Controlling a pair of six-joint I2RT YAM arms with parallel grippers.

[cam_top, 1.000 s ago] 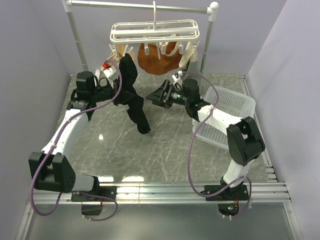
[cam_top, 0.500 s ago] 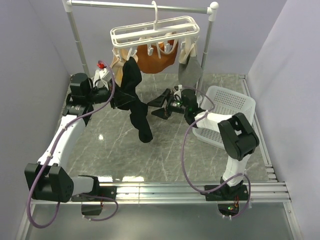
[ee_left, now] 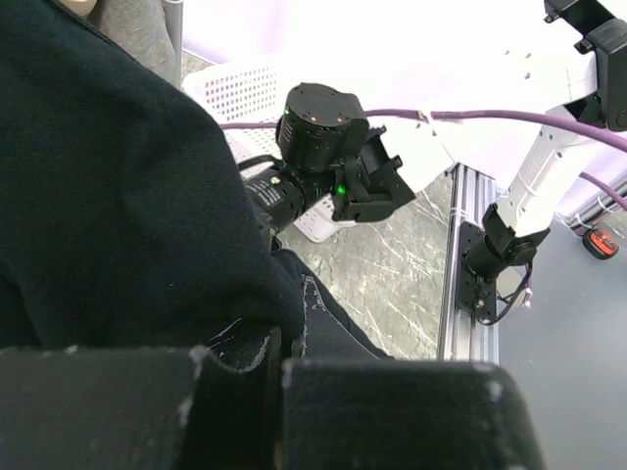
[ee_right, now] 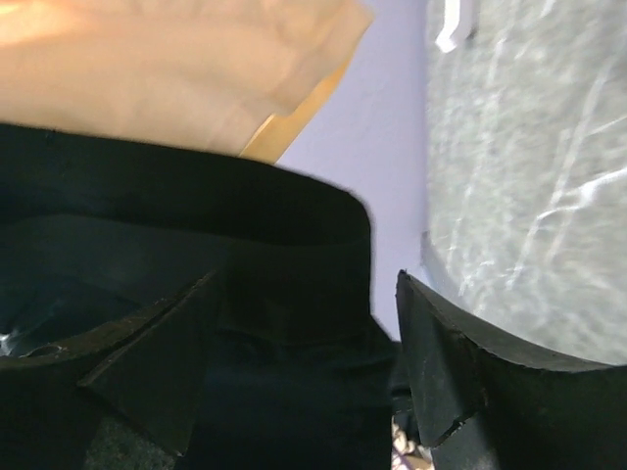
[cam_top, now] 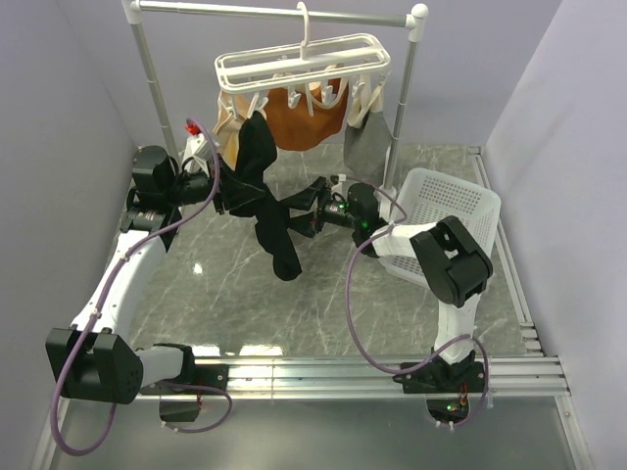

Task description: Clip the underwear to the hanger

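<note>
Top external view: one grey marbled table [cam_top: 323, 294], glossy and veined with white, closed in by pale lilac walls [cam_top: 59, 117] at the left, back and right.
Left gripper [cam_top: 223, 194]: matte black. Its fingers are pressed together on a fold of the underwear [cam_top: 277, 240]. The left wrist view shows only a thin slit between them, with dark cloth in it.
Underwear shape: one piece of soft, matte black fabric, hanging as a long twisted drape between the two grippers.
Underwear place: its upper end reaches the clips under the left side of the hanger [cam_top: 304, 61], and its lower end dangles low over the table. Whether a clip bites it cannot be told.
Hanger build: one, of white plastic, a rectangular barred frame with small clips dangling beneath. Its top hook is over the rail [cam_top: 274, 10].
Rail build: one pale metal bar on two uprights, with white joints at the corners.
Other garments: one rounded orange garment [cam_top: 306, 119] under the middle of the frame, a tan piece [cam_top: 229, 116] at the left end, and one flat grey cloth [cam_top: 364, 149] at the right end.
Right gripper [cam_top: 302, 213]: black, with its fingers spread apart. In the right wrist view black fabric lies in the gap between them.
Basket [cam_top: 456, 211]: one, of white perforated plastic with rounded corners, on the right side of the table.
</note>
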